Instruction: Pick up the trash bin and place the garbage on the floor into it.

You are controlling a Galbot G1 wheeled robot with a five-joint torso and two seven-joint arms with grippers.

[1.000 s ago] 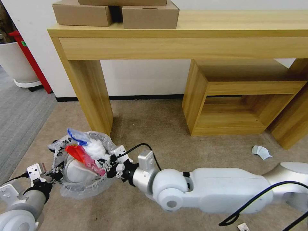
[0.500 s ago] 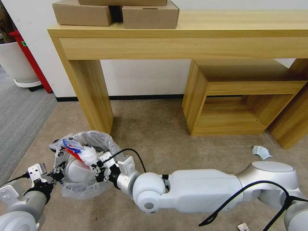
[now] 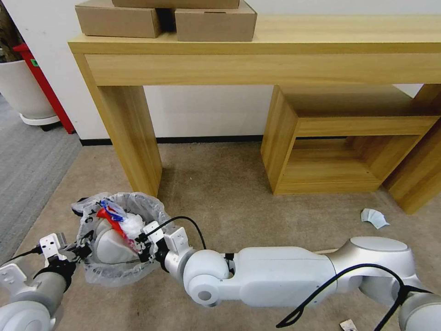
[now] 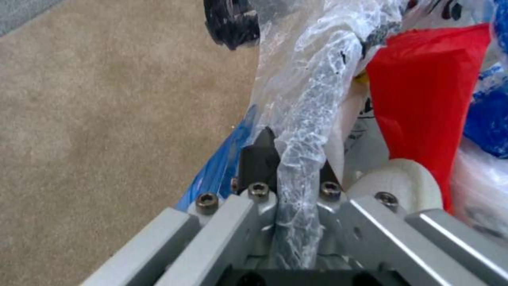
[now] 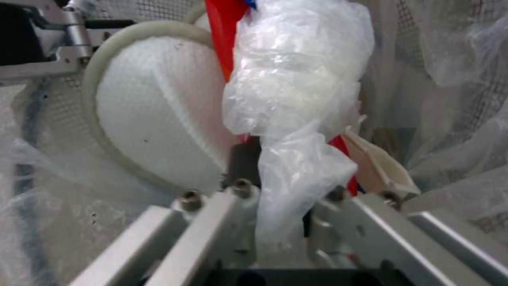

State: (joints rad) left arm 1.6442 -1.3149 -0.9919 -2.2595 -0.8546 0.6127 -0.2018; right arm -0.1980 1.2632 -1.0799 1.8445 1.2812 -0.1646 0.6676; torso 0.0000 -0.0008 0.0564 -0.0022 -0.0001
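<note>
Now left gripper [image 4: 288, 174] clamped on trash bin [image 3: 120, 271] rim — right gripper [image 5: 280, 190] pinching clear wrapper [image 5: 296, 99] inside.

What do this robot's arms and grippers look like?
Both arms are smooth, rounded shells in glossy white and silver, with black cables looping outside. The left gripper and right gripper are small grey metal brackets with visible screw heads and dark finger pads.

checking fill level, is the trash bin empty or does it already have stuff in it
Not empty: the trash bin already holds a white slipper, a red wrapper and crumpled clear plastic.
</note>
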